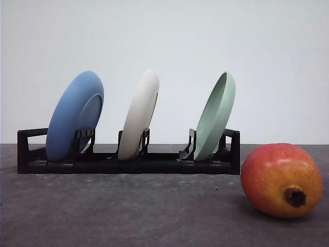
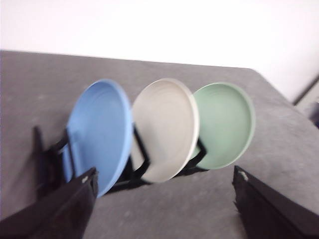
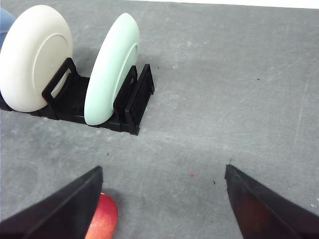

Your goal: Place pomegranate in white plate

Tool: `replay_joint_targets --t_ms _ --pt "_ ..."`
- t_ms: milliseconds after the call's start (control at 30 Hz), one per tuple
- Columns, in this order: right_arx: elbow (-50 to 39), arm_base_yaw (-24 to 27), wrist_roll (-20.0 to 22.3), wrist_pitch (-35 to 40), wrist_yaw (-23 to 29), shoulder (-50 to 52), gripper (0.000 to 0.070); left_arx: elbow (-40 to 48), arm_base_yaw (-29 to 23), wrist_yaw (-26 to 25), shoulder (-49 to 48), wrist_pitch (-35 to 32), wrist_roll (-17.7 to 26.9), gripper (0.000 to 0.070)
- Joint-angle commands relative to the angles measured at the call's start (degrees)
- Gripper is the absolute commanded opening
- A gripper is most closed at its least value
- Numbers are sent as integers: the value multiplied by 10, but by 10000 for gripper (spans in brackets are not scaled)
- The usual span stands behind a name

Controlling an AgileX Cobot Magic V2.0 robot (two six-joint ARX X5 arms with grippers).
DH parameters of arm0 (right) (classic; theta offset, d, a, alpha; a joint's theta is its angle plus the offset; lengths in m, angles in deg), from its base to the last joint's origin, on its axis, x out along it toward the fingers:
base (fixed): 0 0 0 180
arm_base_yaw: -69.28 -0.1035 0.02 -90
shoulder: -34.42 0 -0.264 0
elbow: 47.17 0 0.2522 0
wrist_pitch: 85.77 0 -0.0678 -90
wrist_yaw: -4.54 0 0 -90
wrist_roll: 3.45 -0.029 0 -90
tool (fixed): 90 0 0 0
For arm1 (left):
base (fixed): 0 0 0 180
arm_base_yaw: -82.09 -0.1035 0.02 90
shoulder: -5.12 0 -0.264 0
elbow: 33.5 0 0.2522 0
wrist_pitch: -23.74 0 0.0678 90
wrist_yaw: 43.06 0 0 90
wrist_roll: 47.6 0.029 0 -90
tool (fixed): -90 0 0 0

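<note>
facing the front view, pomegranate (image 1: pixel 281 179) calyx, white plate (image 1: pixel 139 115) edge-on

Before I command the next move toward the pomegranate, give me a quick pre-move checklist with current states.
1. Pomegranate free on the table, not gripped: ok.
2. White plate lying flat to receive fruit: not ok; it stands on edge in the black rack, between the blue plate and green plate.
3. Right gripper open: ok.
4. Left gripper open: ok.
5. Right gripper centred over the pomegranate: not ok; fruit sits beside one finger.
</note>
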Motion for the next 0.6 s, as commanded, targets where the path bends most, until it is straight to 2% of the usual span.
replay_joint_targets --t_ms 0,333,567 --pt "11 0 -7 2 -2 -2 494 -30 14 8 24 -7 -7 515" --pt "11 0 -7 2 -1 -2 494 -163 156 117 198 -9 -7 505" --pt "11 -10 -6 2 1 -2 494 -246 234 177 329 -10 5 505"
